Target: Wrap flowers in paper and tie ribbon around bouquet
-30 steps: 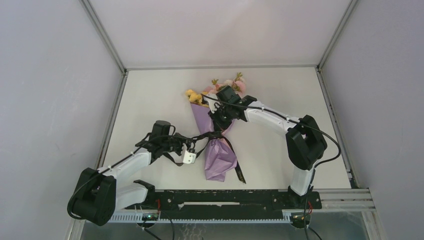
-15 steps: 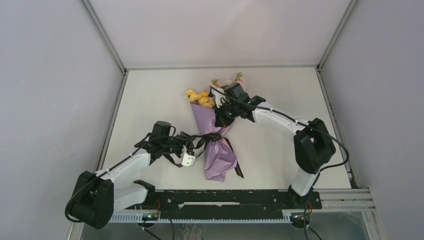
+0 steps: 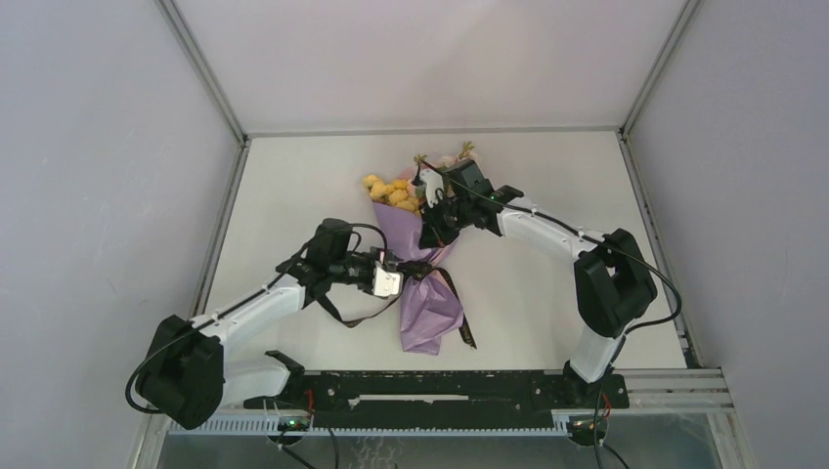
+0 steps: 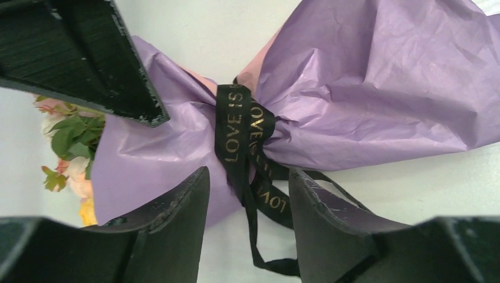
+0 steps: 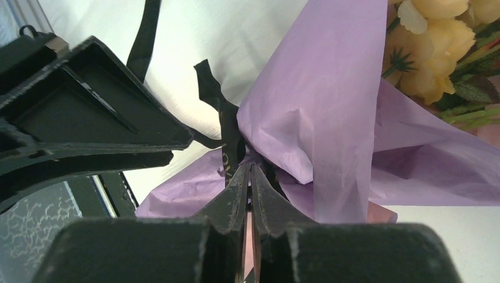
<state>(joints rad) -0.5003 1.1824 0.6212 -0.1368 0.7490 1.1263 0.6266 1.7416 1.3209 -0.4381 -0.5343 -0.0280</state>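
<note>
Left gripper (image 3: 390,280) advanced, straddling tied ribbon (image 4: 238,126).

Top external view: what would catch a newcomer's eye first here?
The bouquet lies in the middle of the table: lilac paper cinched by a black ribbon with gold lettering, yellow flowers at its far end. The left gripper stands open at the ribbon's knot.

Left fingers (image 4: 177,230) parted, nearer ribbon (image 4: 239,127)
</note>
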